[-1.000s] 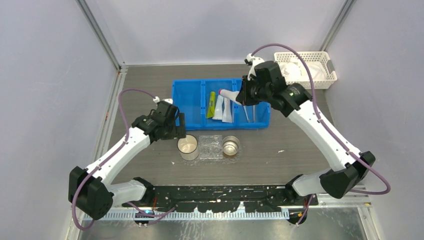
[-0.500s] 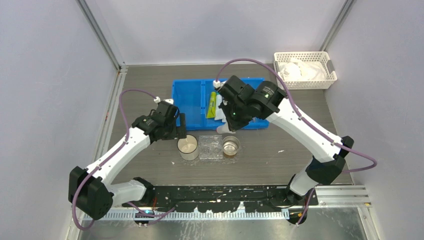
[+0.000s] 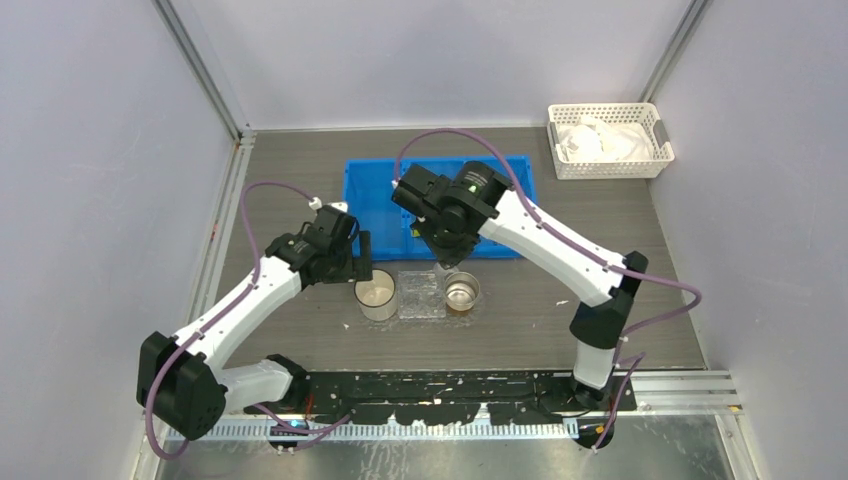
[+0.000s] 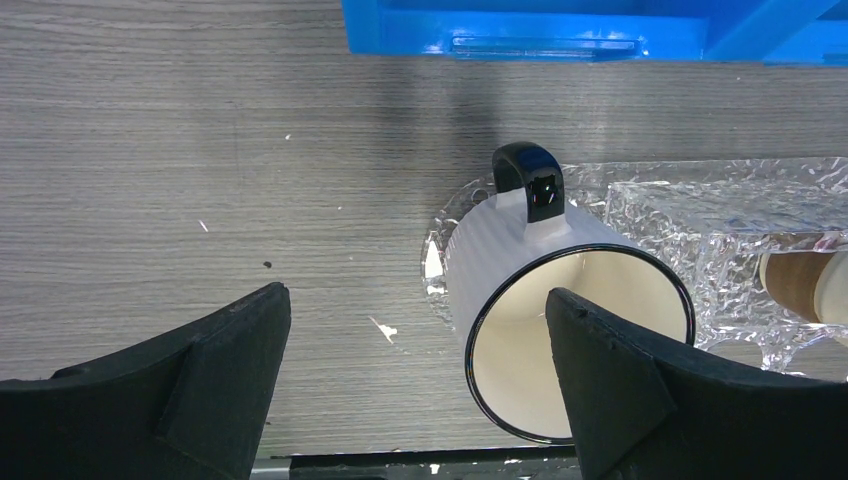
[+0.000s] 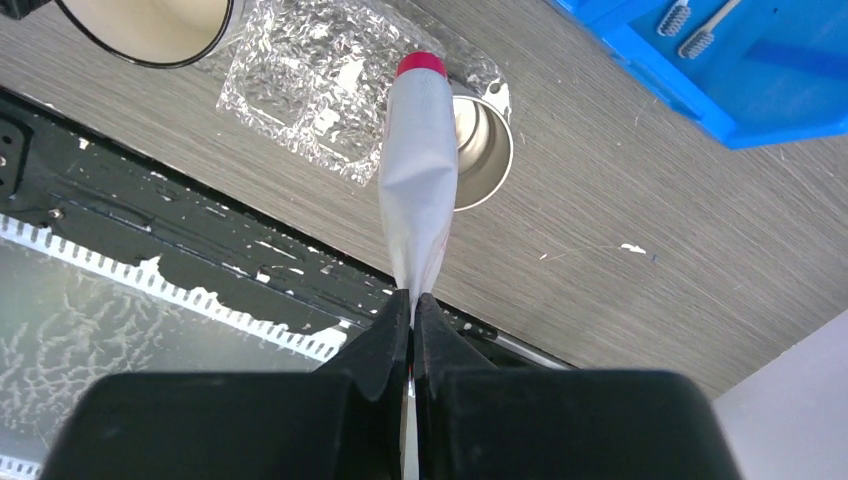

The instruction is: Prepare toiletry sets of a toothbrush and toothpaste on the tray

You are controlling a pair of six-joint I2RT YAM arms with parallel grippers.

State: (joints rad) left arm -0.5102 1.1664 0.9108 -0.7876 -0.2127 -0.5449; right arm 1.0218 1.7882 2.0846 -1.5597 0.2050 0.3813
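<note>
Clear plastic tray (image 3: 421,295): lies on the table under a white mug and a steel cup, just in front of the blue bin; its moulded recesses show crinkled and shiny in the right wrist view (image 5: 300,90).
Toothpaste tube (image 5: 418,190): grey-white with a red cap (image 5: 421,65), hanging cap-first from the right gripper; the cap sits over the line where the tray's middle meets the cup's rim. Whether it touches either cannot be told.
Right gripper (image 5: 411,300): its 2 fingers are pinched tight on the tube's flat crimped end.
Steel cup (image 5: 485,150): upright, in the right end of the tray, mouth partly hidden by the tube.
White mug (image 4: 530,260): black rim and handle, standing in the tray's left end.
Left gripper (image 4: 415,310): fingers spread wide, grasping nothing, hovering by the mug.
Blue bin (image 3: 375,200): behind the tray; 2 toothbrushes (image 5: 690,20) lie in one compartment.
White lattice basket (image 3: 608,140): far right corner, well apart.
</note>
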